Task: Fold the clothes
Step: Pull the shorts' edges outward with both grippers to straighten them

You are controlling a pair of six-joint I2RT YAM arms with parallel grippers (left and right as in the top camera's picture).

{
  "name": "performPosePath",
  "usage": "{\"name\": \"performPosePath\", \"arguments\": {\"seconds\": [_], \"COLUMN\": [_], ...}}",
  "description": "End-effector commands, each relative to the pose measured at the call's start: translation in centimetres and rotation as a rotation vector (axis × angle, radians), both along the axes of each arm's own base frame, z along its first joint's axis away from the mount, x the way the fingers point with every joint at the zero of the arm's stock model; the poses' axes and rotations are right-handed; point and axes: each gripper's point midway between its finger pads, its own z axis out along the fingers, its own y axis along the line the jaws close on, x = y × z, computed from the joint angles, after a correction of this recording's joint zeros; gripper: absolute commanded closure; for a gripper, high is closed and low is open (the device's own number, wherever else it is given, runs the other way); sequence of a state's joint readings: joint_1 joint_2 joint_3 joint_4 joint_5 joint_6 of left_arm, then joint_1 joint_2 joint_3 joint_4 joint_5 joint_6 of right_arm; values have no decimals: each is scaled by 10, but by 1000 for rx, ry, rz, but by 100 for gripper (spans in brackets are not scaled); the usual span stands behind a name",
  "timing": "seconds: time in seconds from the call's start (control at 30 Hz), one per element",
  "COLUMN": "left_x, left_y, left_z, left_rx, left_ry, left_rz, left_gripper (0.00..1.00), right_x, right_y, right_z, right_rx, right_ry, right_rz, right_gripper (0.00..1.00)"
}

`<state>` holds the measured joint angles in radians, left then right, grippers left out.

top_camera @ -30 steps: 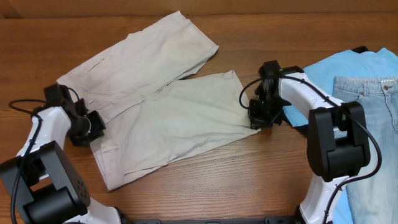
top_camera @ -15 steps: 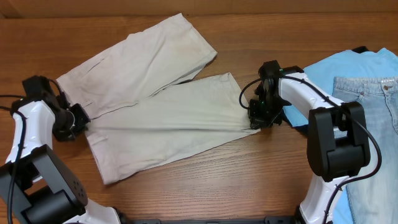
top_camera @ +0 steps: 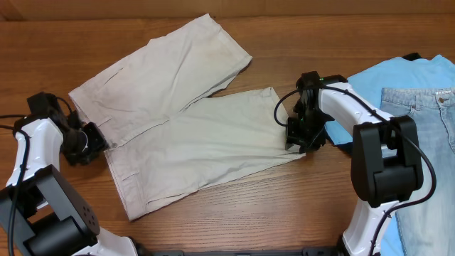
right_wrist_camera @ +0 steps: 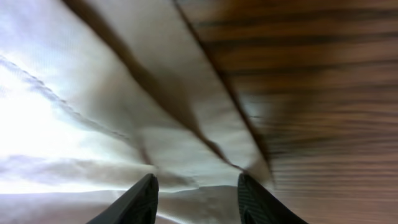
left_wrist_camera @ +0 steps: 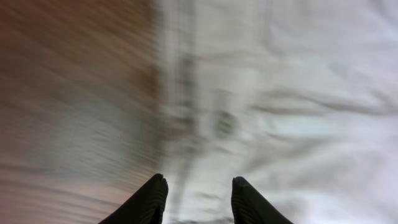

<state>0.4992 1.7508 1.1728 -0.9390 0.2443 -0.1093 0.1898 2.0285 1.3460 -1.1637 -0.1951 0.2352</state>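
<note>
The beige shorts point(top_camera: 178, 135) lie spread flat on the wooden table, waistband at the left and two legs fanning to the upper right and right. My left gripper point(top_camera: 94, 142) sits at the waistband edge. In the blurred left wrist view its jaws point(left_wrist_camera: 199, 186) stand open over the shorts point(left_wrist_camera: 280, 93). My right gripper point(top_camera: 298, 140) rests at the hem of the nearer leg. The right wrist view shows it point(right_wrist_camera: 198, 186) open above the creased hem point(right_wrist_camera: 155, 99), with nothing pinched.
A light blue T-shirt point(top_camera: 377, 78) lies at the right with pale blue jeans point(top_camera: 426, 128) on top of it, close behind my right arm. Bare wood point(top_camera: 284, 199) runs along the front edge. A black cable point(top_camera: 14, 122) trails by my left arm.
Both grippers have opened and let go of the shorts. The cloth, pulled taut half a second ago, has slackened and lies wider. My left gripper pulled left, then eased back right.
</note>
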Motion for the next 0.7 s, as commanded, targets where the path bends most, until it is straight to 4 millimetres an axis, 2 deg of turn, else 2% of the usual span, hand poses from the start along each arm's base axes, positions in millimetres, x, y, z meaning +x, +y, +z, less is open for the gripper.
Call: {"name": "performPosePath", "arguments": {"seconds": [0.0,0.13,0.2,0.3,0.43,0.53,0.67], "left_x": [28,23,17,11,5,-9,-11], "left_y": [-30,-49,-56,-76,-93,-77,-58], "left_z": [33,31,22,2,-25,-53,-62], "left_rx": [-179,-217,-189,-170,-142,-14,77], "left_ry": [-185,-155,-114,-84,-78,7,23], "left_rz": [-133,-166,-197,-265,-308,-183,-104], "left_gripper": [68,96,96,96,96,96,96], "right_x": [15,26,25,18,6,-4,-17], "right_y": [-10,0,8,16,22,24,21], "right_z": [30,63,72,67,56,43,28], "right_rx": [-30,37,82,98,95,92,86], "right_ry": [-124,-242,-260,-242,-215,-194,-163], "right_rz": [-2,-9,14,44,68,70,69], "right_gripper": [53,52,63,75,78,77,77]}}
